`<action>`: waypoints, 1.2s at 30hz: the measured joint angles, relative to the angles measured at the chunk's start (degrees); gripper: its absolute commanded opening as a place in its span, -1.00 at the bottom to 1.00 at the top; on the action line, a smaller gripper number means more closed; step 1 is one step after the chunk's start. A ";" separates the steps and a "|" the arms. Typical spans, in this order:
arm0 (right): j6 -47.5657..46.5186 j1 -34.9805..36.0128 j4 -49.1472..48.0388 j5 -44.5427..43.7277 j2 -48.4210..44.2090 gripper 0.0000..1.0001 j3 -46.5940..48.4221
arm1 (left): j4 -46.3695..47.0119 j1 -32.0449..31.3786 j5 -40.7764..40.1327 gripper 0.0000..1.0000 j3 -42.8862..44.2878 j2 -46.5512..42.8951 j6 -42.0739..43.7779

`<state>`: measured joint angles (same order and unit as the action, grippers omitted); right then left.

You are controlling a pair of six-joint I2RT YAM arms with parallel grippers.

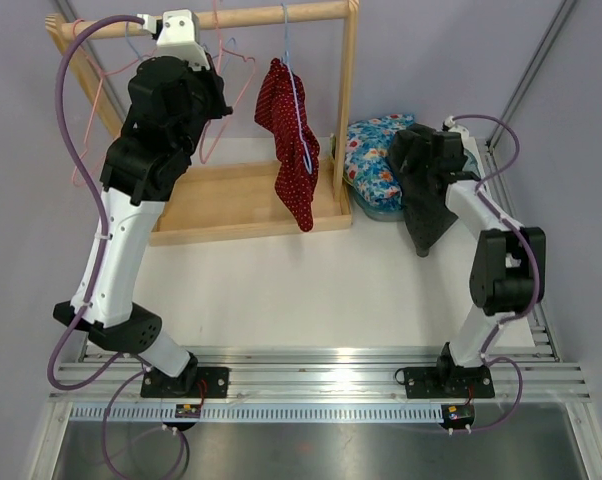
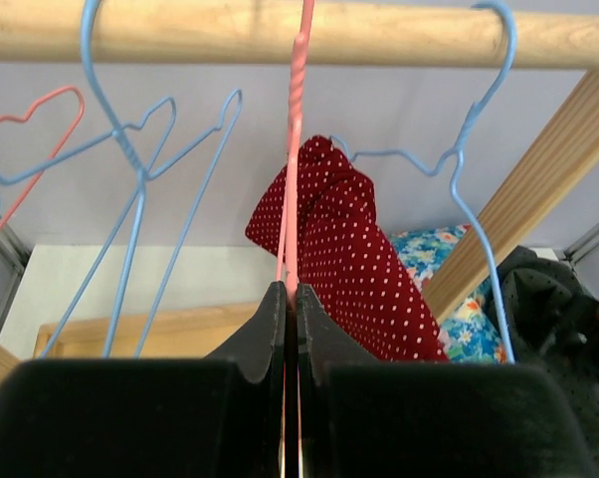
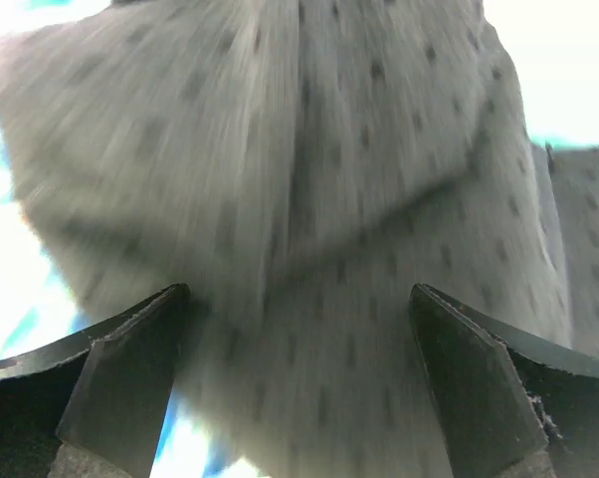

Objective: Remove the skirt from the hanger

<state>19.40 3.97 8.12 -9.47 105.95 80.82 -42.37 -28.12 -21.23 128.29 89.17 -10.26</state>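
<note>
Two claws are mine. My left claw is pinched tight on the thin wire of a pink hanger, which goes up to the wooden rod above it. Just to the right of that claw and a bit further off, the red skirt with white dots hangs on a blue hanger from the same rod. My right claw has its fingers wide apart. A black dotted cloth fills the space in front of it, all blurry.

the skirt is red with white dots, its hanger blue.
</note>
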 measured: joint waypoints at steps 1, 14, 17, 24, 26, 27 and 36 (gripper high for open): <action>0.66 0.00 0.09 0.48 -3.41 0.99 -2.91 | 0.24 0.00 -0.07 -1.00 0.66 0.59 0.22; 6.97 4.66 -2.27 5.97 -37.38 0.99 -24.20 | 3.04 3.82 -0.07 -0.59 -0.83 6.19 -0.87; 6.93 5.53 -0.50 5.86 -40.24 0.99 -24.15 | 3.30 3.82 0.15 -0.11 -3.32 5.31 -1.86; 6.80 5.53 2.82 5.55 -45.48 0.99 -22.34 | 0.87 3.76 1.99 0.30 -3.06 1.97 -3.87; 6.80 5.53 3.50 5.57 -46.71 0.99 -22.32 | 0.81 3.54 2.99 0.30 -1.97 0.92 -4.33; 6.80 5.53 3.96 5.57 -47.28 0.99 -22.32 | 0.79 3.41 3.52 0.30 -1.53 0.50 -4.48; 6.49 5.53 7.72 5.44 -51.01 0.99 -22.34 | 1.73 -2.36 10.01 0.29 3.72 2.89 -5.53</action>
<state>25.89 9.50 15.84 -4.03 54.94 58.48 -40.64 -30.48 -11.22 132.00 92.05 -15.79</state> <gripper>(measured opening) 0.993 0.649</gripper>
